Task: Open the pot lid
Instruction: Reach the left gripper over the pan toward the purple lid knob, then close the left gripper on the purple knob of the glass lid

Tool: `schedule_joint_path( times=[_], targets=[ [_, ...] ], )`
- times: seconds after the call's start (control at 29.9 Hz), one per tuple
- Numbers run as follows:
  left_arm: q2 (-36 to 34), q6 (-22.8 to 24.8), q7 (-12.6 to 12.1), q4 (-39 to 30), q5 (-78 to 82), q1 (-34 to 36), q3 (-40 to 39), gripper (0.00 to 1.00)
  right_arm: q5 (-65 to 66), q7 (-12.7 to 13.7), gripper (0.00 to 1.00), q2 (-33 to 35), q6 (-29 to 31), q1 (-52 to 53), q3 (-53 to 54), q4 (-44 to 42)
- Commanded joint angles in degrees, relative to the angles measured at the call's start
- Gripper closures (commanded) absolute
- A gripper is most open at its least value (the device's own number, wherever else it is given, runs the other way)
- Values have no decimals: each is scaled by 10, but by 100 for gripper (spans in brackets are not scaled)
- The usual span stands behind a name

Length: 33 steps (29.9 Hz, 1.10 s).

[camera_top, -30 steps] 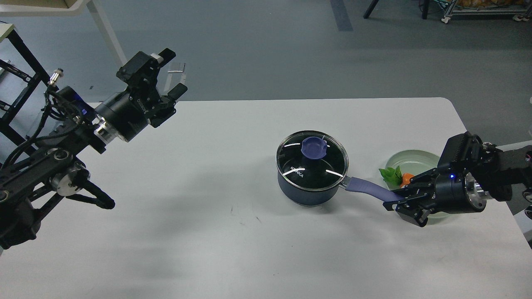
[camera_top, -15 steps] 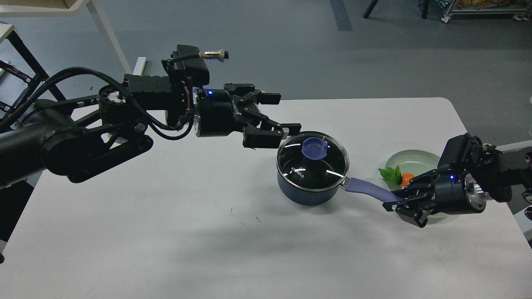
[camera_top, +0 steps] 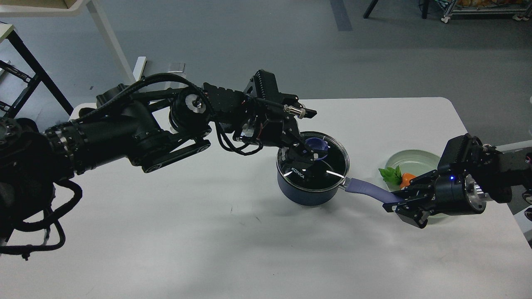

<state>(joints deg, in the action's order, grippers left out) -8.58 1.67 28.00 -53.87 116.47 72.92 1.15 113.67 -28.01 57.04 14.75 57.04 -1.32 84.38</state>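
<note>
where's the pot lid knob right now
In the head view, the purple knob sits atop the glass lid right of table centre, with the left hand right at it.

Pot lid (camera_top: 322,166): clear glass, glossy, bright reflections, metal rim. Knob (camera_top: 316,145): smooth purple plastic. Pot body (camera_top: 305,195): dark blue, glossy enamel look. Handle (camera_top: 368,190): matt purple, soft-looking. Table (camera_top: 208,232): matt white, lightly scuffed. Plate (camera_top: 413,160): pale green, glazed. Arms (camera_top: 124,133): matt black.

place: lab or test floor | 12 o'clock: bare grey floor (camera_top: 266,50) | 1 o'clock: wheeled rack (camera_top: 482,10) | 10 o'clock: black metal frame (camera_top: 29,77) | centre: white table (camera_top: 208,232)
</note>
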Motion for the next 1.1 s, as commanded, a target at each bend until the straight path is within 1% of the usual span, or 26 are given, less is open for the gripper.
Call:
schedule_joint_path(
  times=[0.0,0.2,0.53,1.07],
  targets=[
    [21,-1,0,18,-5,-5,4,1,0,0,69,2,0,0,0,0],
    [53,-1,0,65,-19,-8,4,1,0,0,69,3,0,0,0,0],
    [81,-1,0,119,-63,-28,12,1,0,0,69,4,-1,-1,-2,1],
    [86,-2,0,137,-85,-56,12,1,-1,0,68,4,-1,-4,-3,0]
  ],
)
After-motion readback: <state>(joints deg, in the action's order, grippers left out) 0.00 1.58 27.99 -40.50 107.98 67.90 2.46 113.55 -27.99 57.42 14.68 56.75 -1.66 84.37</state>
